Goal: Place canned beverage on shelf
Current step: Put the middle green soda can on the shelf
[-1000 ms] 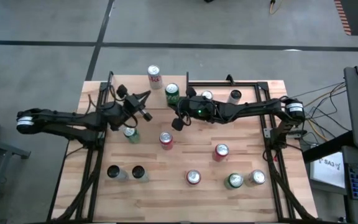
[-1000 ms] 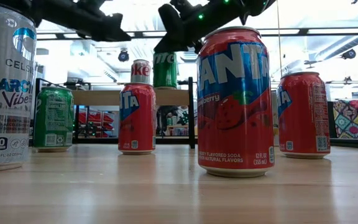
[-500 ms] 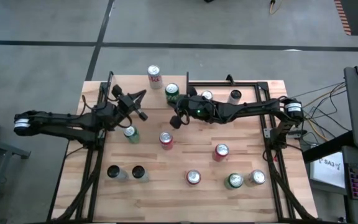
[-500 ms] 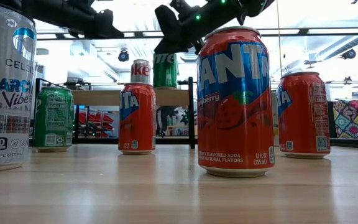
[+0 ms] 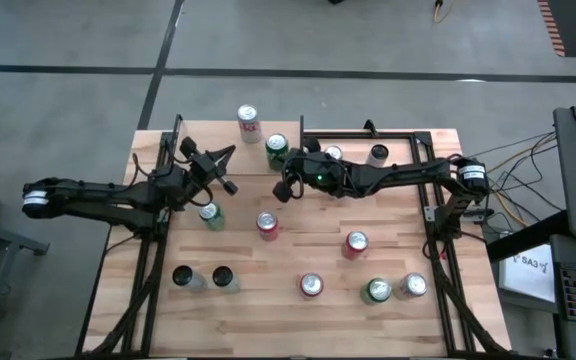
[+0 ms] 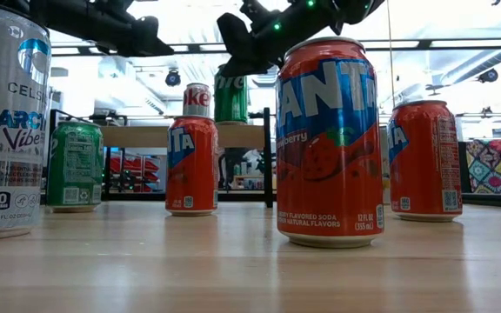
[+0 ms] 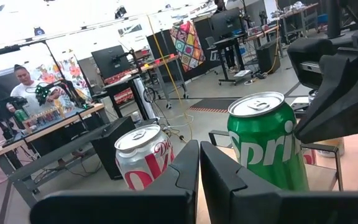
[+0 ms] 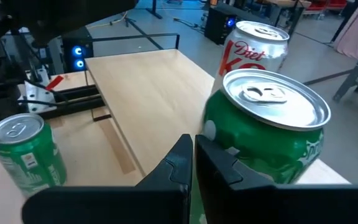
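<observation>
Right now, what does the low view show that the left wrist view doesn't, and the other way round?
Only the low view: the Fanta cans, a Celsius can, a green can on the table, and the shelf side-on. Only the left wrist view: a person at a bench in the room behind, and the left gripper with jaws shut. Both: the Sprite can and Diet Coke can.

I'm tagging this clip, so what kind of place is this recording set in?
Probably a robotics lab or workshop: a plank-striped wooden tabletop with soda cans under two dark robot arms, a grey concrete floor, and workbenches with black computer monitors behind, where a person stands.
</observation>
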Action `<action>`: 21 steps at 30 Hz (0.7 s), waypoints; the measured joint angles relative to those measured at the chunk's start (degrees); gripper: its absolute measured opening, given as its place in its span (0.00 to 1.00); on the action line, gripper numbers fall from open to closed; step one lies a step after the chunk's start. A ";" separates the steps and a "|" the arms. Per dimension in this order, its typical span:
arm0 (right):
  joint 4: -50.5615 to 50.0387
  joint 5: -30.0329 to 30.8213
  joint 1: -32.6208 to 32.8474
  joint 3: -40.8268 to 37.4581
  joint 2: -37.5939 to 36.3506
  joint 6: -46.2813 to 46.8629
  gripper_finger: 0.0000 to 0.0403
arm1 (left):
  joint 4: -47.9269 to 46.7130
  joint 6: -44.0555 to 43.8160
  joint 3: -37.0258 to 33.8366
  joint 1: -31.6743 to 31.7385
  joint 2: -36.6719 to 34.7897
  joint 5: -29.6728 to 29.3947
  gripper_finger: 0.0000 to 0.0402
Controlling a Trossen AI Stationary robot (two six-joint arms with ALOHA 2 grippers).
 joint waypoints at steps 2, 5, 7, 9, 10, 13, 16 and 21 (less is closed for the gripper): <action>0.00 0.00 -0.20 0.00 0.00 0.02 0.02 | 0.00 0.00 0.00 0.00 0.00 0.00 0.00; 0.00 -0.02 -0.55 0.00 0.00 0.47 0.02 | 0.00 0.00 0.00 0.00 0.00 0.00 0.00; -0.01 -0.02 -0.68 0.00 0.00 0.47 0.02 | 0.00 0.00 0.00 0.00 0.00 0.00 0.00; 0.00 -0.04 -0.91 0.00 0.00 0.48 0.02 | 0.00 0.00 0.00 0.00 0.00 0.00 0.00; -0.02 0.01 -0.93 0.00 0.00 0.46 0.02 | 0.00 0.00 0.00 0.00 0.02 0.00 0.00; -0.04 0.87 -1.10 0.00 0.00 0.46 0.02 | 0.00 0.00 -0.01 0.00 0.02 0.00 0.00; -0.04 1.06 -1.29 0.00 0.00 0.45 0.02 | 0.00 0.00 0.00 0.00 0.02 0.00 0.00; -0.05 1.09 -1.56 0.00 0.00 0.44 0.02 | 0.00 0.00 0.00 0.00 0.02 0.00 0.00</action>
